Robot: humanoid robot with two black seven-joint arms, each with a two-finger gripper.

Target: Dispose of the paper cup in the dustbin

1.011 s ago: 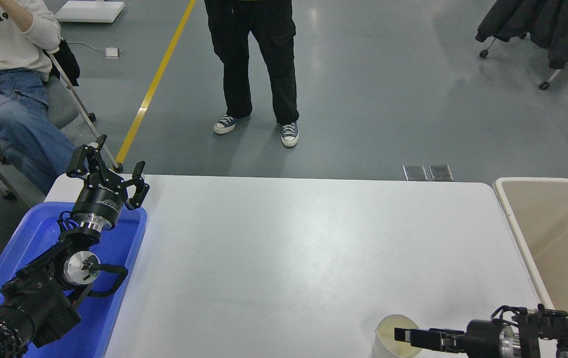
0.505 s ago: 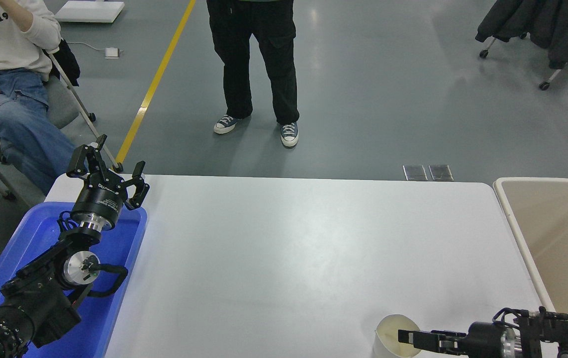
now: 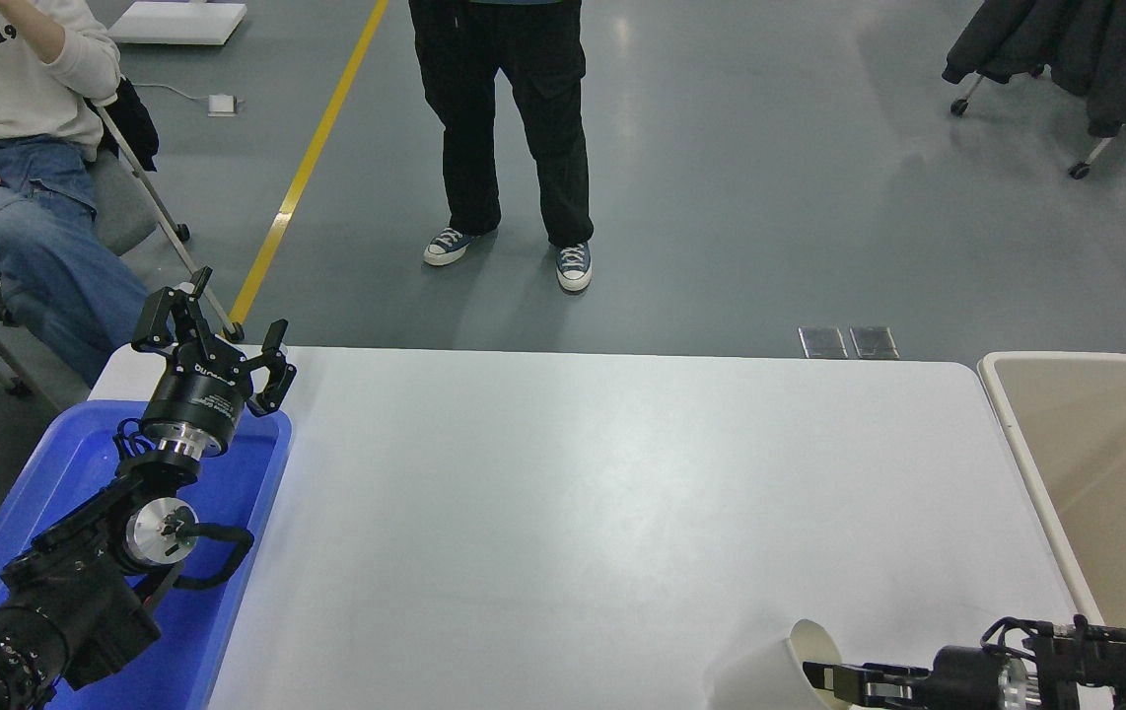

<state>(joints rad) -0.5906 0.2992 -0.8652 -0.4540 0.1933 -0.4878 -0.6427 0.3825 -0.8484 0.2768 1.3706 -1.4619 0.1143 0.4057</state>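
Head view. Paper cup [image 3: 788,671]: near table edge, tipped on its side, mouth toward the right gripper [image 3: 824,675], one finger inside the rim; whether the fingers pinch the wall cannot be told. Judged light, thin-walled, crushable; hold gently at the rolled rim. Dustbin [image 3: 1021,454]: off the table's right end. Left gripper [image 3: 213,340]: parked over blue tray [image 3: 80,454], fingers apart
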